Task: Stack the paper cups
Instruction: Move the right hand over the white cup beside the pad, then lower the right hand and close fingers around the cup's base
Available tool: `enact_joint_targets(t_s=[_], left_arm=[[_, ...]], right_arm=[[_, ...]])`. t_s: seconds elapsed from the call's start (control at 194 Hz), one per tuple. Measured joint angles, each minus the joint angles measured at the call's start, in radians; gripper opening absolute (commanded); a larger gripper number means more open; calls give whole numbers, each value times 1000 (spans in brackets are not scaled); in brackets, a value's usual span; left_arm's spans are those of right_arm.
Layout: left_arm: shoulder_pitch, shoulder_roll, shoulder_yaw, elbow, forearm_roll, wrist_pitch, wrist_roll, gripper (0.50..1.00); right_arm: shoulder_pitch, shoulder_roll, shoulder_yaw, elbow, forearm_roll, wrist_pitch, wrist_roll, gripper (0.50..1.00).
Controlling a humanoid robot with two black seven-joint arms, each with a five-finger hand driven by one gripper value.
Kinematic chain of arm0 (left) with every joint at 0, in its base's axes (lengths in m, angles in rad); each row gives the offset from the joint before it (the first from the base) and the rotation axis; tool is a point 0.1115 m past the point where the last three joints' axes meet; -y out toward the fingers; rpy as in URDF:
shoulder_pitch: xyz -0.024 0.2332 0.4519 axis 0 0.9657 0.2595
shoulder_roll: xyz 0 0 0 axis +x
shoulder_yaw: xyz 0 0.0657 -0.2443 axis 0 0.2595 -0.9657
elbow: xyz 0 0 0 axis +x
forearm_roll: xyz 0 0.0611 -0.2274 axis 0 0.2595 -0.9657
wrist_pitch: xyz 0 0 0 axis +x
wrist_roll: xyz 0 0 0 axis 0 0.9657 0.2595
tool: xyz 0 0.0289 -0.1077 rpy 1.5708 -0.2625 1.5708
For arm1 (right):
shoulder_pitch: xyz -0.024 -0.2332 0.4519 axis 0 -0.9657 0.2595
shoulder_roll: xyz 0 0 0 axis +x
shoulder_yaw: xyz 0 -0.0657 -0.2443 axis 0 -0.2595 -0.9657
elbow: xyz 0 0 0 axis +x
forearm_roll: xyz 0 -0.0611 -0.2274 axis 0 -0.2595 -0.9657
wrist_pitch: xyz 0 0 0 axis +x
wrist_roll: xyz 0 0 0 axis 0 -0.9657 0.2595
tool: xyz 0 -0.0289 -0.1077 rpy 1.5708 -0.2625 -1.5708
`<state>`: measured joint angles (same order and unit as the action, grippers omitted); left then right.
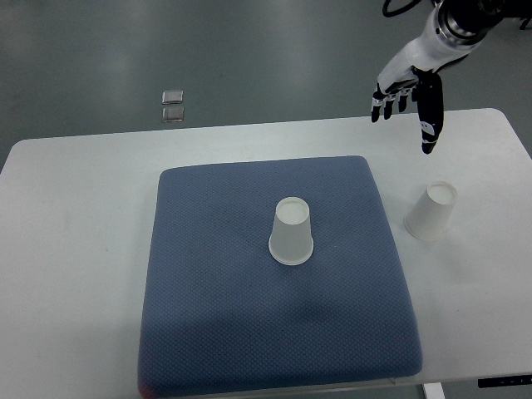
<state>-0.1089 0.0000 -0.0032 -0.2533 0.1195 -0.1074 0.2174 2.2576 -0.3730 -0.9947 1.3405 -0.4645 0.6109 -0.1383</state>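
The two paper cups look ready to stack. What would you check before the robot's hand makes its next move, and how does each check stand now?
1. Right hand empty, fingers spread: ok.
2. Cup on the table close below the hand, nothing between: ok.
3. Cup on the blue mat standing upside down, steady: ok.
4. Both cups turned the same way, bottoms up: ok.
5. Table bare around the cups: ok.
6. Left hand out of the way: cannot tell, not in view.

Two paper cups (292, 232) (431, 212), one blue mat (216, 299).

White tabletop (83, 249), blue textured mat (216, 332) at centre, inverted paper cup (292, 232) mid-mat, second inverted paper cup (431, 211) off the mat at 3 o'clock, right hand (410, 98) at 1 o'clock, fingers spread, empty.
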Motion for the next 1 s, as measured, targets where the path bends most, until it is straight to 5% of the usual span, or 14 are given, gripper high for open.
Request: enact_joint_targets(t_s=[0.999], left_arm=[[3, 0, 1, 8, 0, 0, 0, 1000]], right_arm=[[-394, -4, -59, -178, -30, -231, -1, 919]])
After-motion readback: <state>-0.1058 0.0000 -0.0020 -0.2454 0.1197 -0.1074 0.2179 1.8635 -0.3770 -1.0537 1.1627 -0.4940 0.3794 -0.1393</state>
